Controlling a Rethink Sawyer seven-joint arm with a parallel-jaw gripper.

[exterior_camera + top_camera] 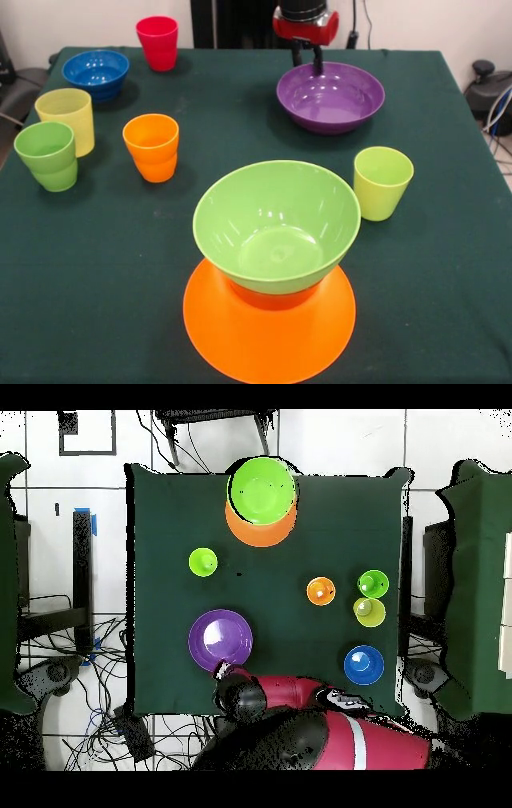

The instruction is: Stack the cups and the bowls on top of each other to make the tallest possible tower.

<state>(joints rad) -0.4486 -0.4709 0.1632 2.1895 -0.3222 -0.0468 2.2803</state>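
The tower stands at the near table edge: a very large orange bowl upside down, a small red-orange bowl on it, and a green bowl upright on top. It also shows in the overhead view. The purple bowl sits on the table at the far side. My gripper hangs at its far rim, fingers apart, one over the rim. The blue bowl and the red, pale yellow, green, orange and lime green cups stand apart.
The dark green tablecloth covers the whole table. In the overhead view my red arm lies over the table's robot-side edge and hides the red cup. Cables and chairs stand off the table's sides.
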